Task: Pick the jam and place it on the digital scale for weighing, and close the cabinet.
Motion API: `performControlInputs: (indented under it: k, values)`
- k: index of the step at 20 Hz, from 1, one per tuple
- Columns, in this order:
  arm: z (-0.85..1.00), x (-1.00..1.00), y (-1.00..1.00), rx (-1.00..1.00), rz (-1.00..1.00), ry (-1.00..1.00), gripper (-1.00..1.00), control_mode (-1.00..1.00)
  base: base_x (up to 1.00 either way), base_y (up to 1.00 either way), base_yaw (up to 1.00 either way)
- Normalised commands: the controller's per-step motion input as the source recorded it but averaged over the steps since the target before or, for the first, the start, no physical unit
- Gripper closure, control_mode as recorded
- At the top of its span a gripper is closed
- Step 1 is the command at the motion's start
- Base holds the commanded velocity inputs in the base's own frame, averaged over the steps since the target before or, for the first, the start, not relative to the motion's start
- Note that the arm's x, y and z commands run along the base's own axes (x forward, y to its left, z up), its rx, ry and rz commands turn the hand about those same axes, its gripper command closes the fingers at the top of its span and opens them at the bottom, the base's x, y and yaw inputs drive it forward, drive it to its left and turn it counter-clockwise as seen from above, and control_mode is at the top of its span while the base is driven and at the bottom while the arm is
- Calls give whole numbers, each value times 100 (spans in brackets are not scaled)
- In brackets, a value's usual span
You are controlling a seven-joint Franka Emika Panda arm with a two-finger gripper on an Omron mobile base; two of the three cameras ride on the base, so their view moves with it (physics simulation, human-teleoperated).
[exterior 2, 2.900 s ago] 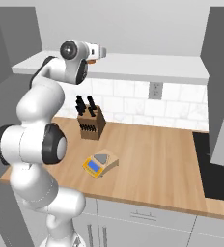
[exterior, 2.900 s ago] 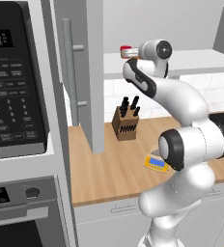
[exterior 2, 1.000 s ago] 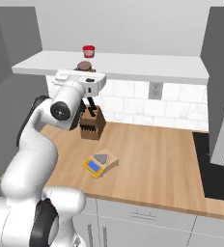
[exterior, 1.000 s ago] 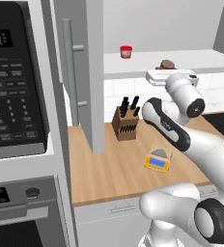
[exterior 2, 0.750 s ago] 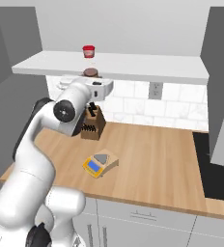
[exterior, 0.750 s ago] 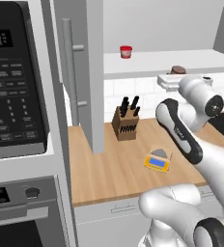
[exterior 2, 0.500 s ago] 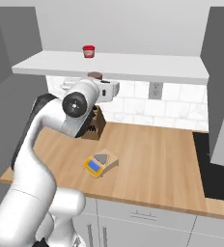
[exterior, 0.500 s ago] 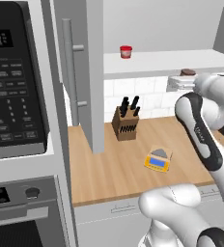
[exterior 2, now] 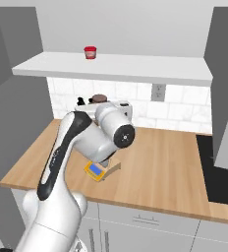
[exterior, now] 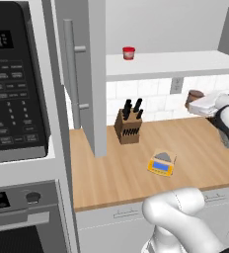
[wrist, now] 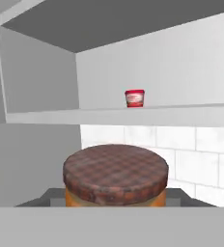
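One jam point(wrist: 115, 177) jar sits clamped in the claw point(exterior: 198, 105), up at three o'clock above the tabletop point(exterior: 116, 170); digital scale point(exterior: 161, 163) waits below at five; cabinet point(exterior: 82, 69) door hangs open.

— What is at the right edge?
— The gripper point(exterior: 195, 102) holds the jam point(exterior: 194, 97) in the air above the wooden counter point(exterior: 121, 163), beneath the cabinet point(exterior: 82, 74) shelf.
— And the digital scale point(exterior: 162, 163)?
— Flat on the counter, nothing on its plate, near the knife block point(exterior: 128, 126).
— The cabinet door?
— Open. A red jar point(exterior: 129, 53) stands on the shelf.
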Motion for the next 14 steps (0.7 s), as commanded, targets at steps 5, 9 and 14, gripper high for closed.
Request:
performControlInputs:
  k: [5, 9, 14]
  values:
    - [-67, 20, 0, 0, 35, 11, 100, -100, 0, 0, 0]
    - [-48, 25, -2, 0, 30, 22, 100, -100, 0, 0, 0]
    - [-49, 17, 0, 3, 27, -4, 100, -100, 0, 0, 0]
